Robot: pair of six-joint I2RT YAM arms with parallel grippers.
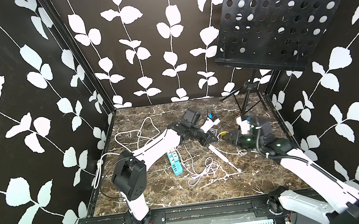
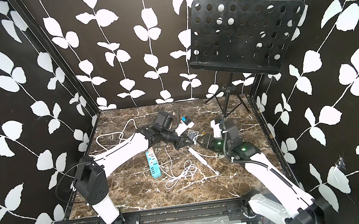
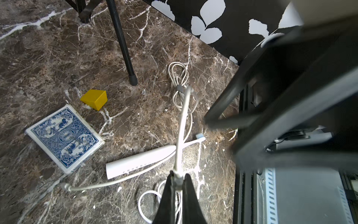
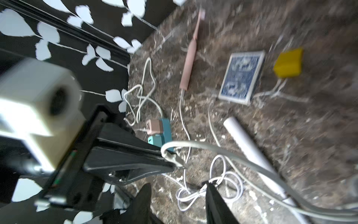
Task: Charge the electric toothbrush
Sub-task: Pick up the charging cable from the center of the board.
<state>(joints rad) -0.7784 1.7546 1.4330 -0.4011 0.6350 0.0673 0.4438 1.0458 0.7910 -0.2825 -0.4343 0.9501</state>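
My left gripper (image 3: 177,179) clamps the cable (image 3: 182,120); right gripper (image 4: 176,194) released.
A pink plug (image 4: 153,127) sits in the power strip (image 4: 165,131).

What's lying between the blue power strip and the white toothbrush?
A loose coil of white cable lies between the power strip and toothbrush, seen in both top views.

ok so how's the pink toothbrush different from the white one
Colour: the pink toothbrush is pink, the white toothbrush white. Cable: a white cable runs from the pink one's base; the white one's base is bare. A grey cable crosses over the white one, none over the pink one. Both lie flat on the marble table.
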